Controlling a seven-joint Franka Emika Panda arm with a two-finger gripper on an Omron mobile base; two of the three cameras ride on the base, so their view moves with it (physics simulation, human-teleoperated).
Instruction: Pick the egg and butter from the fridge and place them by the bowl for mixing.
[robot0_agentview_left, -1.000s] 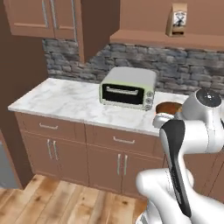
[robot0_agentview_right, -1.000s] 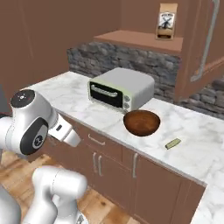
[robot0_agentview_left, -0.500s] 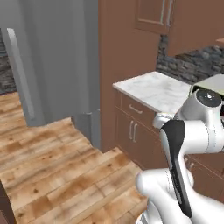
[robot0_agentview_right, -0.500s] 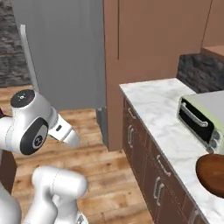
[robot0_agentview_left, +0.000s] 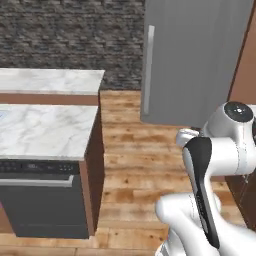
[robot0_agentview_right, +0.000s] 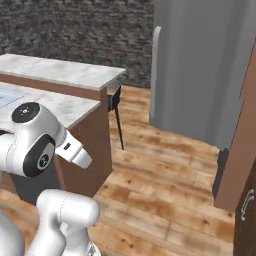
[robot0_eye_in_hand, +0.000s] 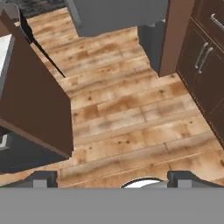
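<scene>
The fridge (robot0_agentview_left: 195, 60) is a tall grey appliance standing across the wooden floor, its door open, with a long vertical handle (robot0_agentview_left: 148, 70) on its left side. It also stands at the far right in the right base view, fridge (robot0_agentview_right: 205, 70), and its lower part lies along the top of the hand view, fridge (robot0_eye_in_hand: 118, 15). The egg, the butter and the bowl are out of view. My gripper (robot0_eye_in_hand: 116, 179) hangs open over the floor, nothing between its fingertips (robot0_eye_in_hand: 43, 177), well short of the fridge.
A marble-topped island (robot0_agentview_left: 45, 125) with a dark appliance front (robot0_agentview_left: 40, 200) stands to the left. A dark stool (robot0_agentview_right: 116, 105) is at its far end. Brown cabinets (robot0_eye_in_hand: 205, 57) and a brown panel (robot0_agentview_right: 240, 140) line the right. Open wooden floor (robot0_agentview_left: 135, 165) runs between them.
The whole picture has swung: the base has turned away from the counter with the toaster oven and bowl and now faces the fridge. The gripper stays open.
</scene>
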